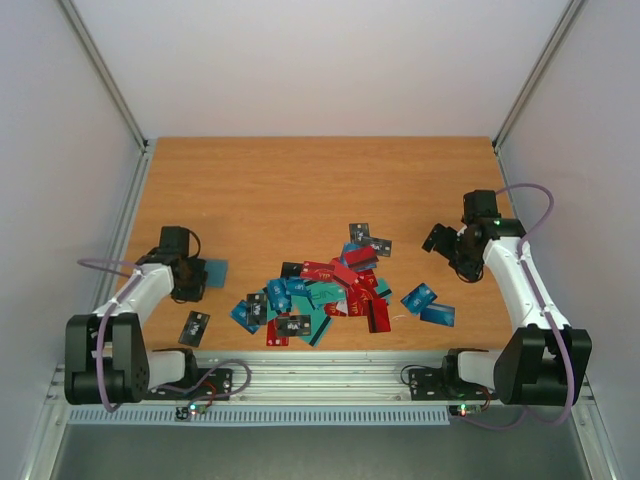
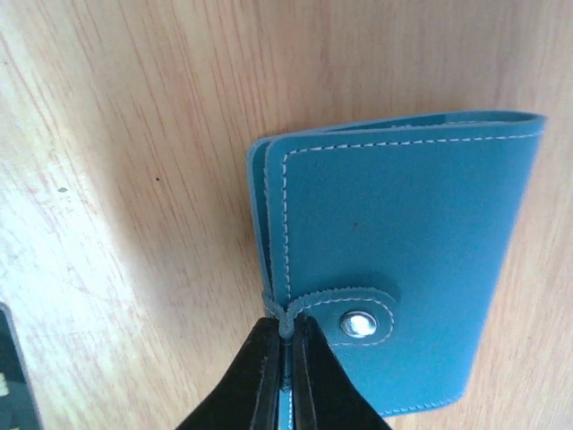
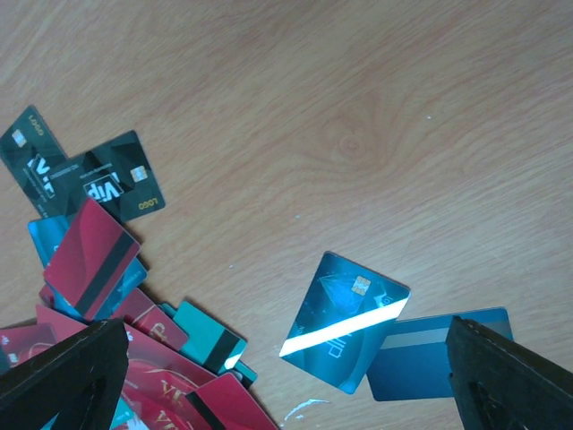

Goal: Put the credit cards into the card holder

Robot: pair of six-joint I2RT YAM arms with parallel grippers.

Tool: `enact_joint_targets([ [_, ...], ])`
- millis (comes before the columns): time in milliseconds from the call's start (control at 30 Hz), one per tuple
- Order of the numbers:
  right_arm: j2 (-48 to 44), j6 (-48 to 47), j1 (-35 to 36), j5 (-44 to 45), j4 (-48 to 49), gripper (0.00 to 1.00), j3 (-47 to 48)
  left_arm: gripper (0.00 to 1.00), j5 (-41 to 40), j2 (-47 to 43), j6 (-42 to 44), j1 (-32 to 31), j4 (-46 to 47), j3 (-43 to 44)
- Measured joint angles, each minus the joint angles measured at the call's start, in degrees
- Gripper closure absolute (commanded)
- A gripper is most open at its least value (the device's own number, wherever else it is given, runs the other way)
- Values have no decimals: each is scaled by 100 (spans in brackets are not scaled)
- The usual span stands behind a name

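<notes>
The card holder (image 1: pixel 213 271), a dull teal-blue wallet snapped shut, lies on the wooden table at the left. In the left wrist view it (image 2: pixel 403 260) fills much of the right half. My left gripper (image 2: pixel 288 345) is shut on its strap at the open edge, and also shows in the top view (image 1: pixel 190 278). The credit cards (image 1: pixel 320 295) lie in a mixed red, teal, blue and black pile at the table's front middle. My right gripper (image 1: pixel 445 250) is open and empty, above and to the right of the pile. In its wrist view (image 3: pixel 285 331) it hovers over a blue chip card (image 3: pixel 345 322).
A second blue card (image 3: pixel 430 354) lies beside the chip card. Two black VIP cards (image 3: pixel 112 184) and a red card (image 3: pixel 91 257) lie at the pile's far edge. One black card (image 1: pixel 194 327) lies alone near the left arm. Metal frame rails border the table.
</notes>
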Motion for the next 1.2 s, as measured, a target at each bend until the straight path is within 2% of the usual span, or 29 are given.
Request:
enact_joint_targets([
  [233, 0, -129, 44, -374, -42, 3, 271, 100, 61, -170, 1027, 0, -501, 822],
  [467, 0, -496, 420, -1469, -17, 4, 776, 100, 907, -278, 2612, -109, -391, 1759],
  [600, 0, -640, 822, -2247, -22, 2, 1145, 99, 1335, -232, 3482, -608, -483, 2396],
  [767, 2, -761, 1427, -2815, -15, 2, 1725, 99, 2116, -118, 4385, -1294, -448, 3080],
  [1067, 4, -699, 1895, -3595, 92, 7, 2122, 99, 3353, 260, 5359, -2070, -568, 3941],
  [1200, 4, -610, 2175, -3873, 254, 12, 2234, 99, 3845, 334, 5534, -2334, -570, 4118],
])
